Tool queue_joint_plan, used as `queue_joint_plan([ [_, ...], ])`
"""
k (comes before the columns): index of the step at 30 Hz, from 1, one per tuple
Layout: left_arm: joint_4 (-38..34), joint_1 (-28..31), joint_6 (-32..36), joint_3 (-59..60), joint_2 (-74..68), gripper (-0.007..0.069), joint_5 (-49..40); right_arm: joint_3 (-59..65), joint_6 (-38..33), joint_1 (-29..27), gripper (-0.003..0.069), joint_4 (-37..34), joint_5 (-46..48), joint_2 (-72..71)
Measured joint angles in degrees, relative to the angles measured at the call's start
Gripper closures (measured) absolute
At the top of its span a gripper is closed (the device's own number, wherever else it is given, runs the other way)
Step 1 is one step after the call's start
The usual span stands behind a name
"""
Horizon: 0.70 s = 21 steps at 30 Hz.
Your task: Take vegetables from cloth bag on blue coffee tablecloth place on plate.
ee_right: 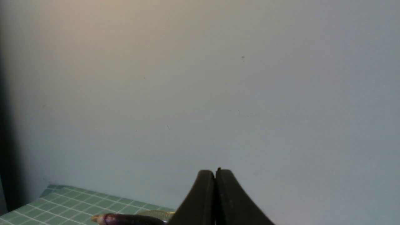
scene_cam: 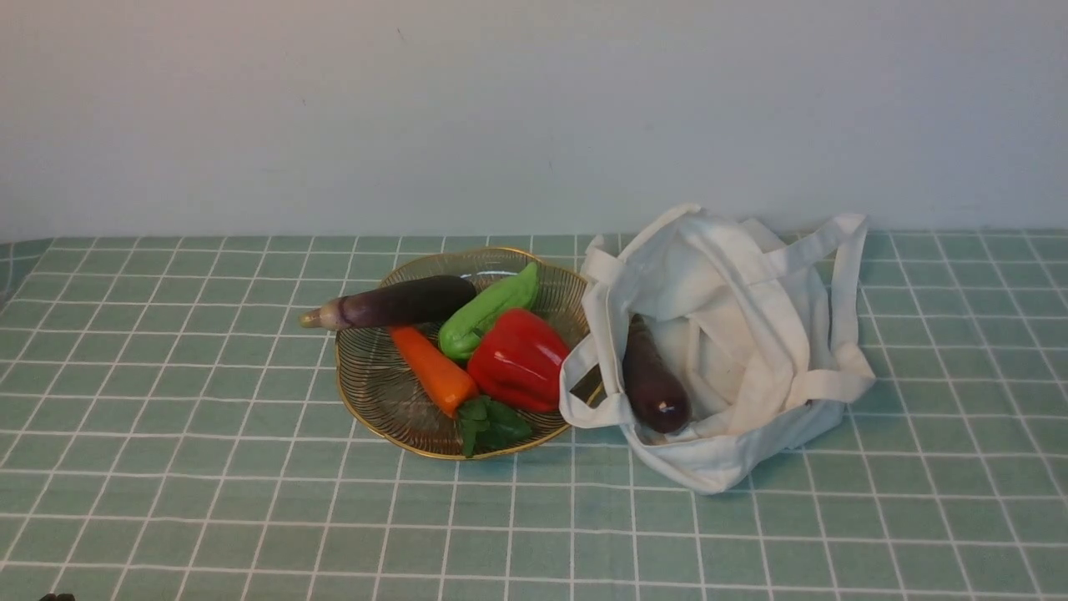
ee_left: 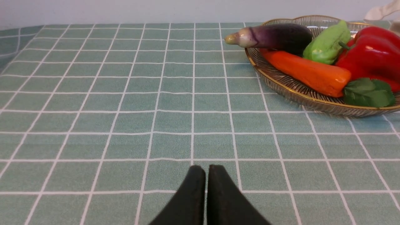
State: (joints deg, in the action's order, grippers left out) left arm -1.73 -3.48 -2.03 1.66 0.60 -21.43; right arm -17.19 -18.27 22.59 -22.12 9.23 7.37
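Front view: on a pale green gridded cloth [scene_cam: 250,509], a glass plate [scene_cam: 367,409] holds a long eggplant, a green pepper [scene_cam: 488,310], a red pepper and a carrot; just to its right, the cloth bag [scene_cam: 751,275] lies open toward the plate, a dark eggplant [scene_cam: 655,384] inside near its mouth, long axis running from the far side toward the near side, rounded end nearest. The bag sits on the right arm's side, so that arm is probably the nearer; the eggplant likely lies ahead of its gripper

Left wrist view: the left gripper [ee_left: 207,170], fingers together with nothing between them, points over bare cloth, the plate beyond

Right wrist view: the right gripper [ee_right: 215,173], tips together, holding nothing, faces mostly wall
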Motion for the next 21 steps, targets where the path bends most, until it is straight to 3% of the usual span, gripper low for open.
queue_joint_plan([
  [6,0.00,0.00,0.00,0.00,0.00,0.0629,0.00,9.12,8.67,-5.51,0.0674,9.46,-2.18,-3.37],
  [7,0.00,0.00,0.00,0.00,0.00,0.0629,0.00,13.12,11.25,-9.43,0.0674,12.80,-2.18,-5.01],
  [13,0.00,0.00,0.00,0.00,0.00,0.0629,0.00,18.81,14.37,-17.51,0.0674,18.56,2.55,-7.86],
  [21,0.00,0.00,0.00,0.00,0.00,0.0629,0.00,18.81,15.30,-18.29,0.0674,20.50,10.40,-7.98],
])
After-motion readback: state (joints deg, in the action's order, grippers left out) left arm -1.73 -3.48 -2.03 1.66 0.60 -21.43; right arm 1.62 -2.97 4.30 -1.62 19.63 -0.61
